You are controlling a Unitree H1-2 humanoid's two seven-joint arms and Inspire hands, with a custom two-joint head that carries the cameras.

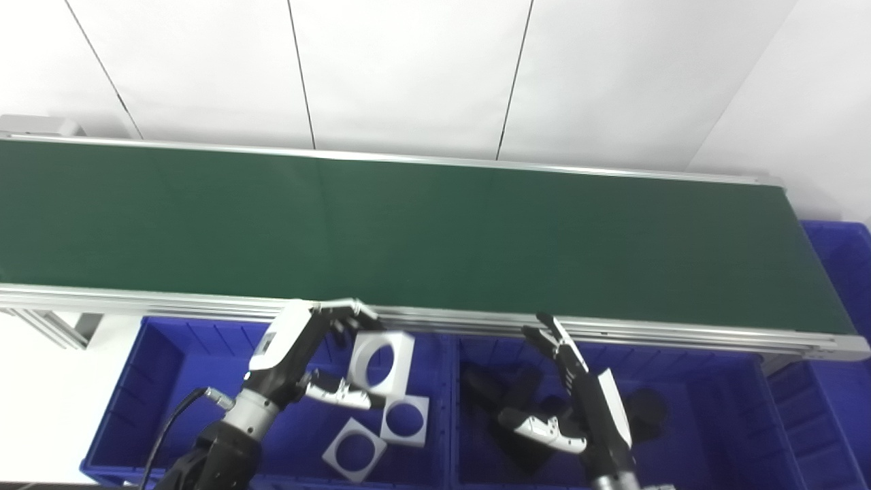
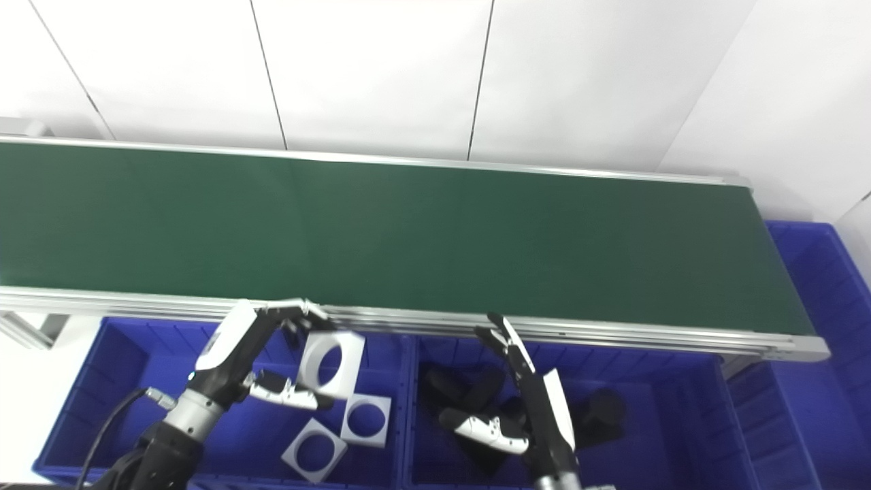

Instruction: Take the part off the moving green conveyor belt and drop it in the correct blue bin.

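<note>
In the left eye view you see the green conveyor belt [image 1: 408, 231] running bare across the frame from nine o'clock to three o'clock, edged by aluminium rails [image 1: 476, 323], with white wall panels [image 1: 408, 68] behind it, split by thin dark seams. Below the near rail sit the blue bins: the left bin [image 1: 156, 381] at seven o'clock, the middle bin [image 1: 721, 422] at five o'clock, and another blue bin [image 1: 844, 272] at three o'clock past the belt's end. Your left hand [image 1: 306, 354] is clamped on a white square part [image 1: 381, 354] with a round hole, pinched between fingers above and thumb below, held over the left bin, where two more white square parts [image 1: 381, 432] lie on the floor. Your right hand [image 1: 571, 395] hangs over the middle bin with fingers spread and holding nothing; dark parts [image 1: 646, 412] lie beneath it. In the right eye view you get the same scene shifted left: the held part [image 2: 331, 364] sits at seven o'clock, tilted, just below the rail, and the right hand [image 2: 531, 401] stands at six o'clock, fingers apart.
</note>
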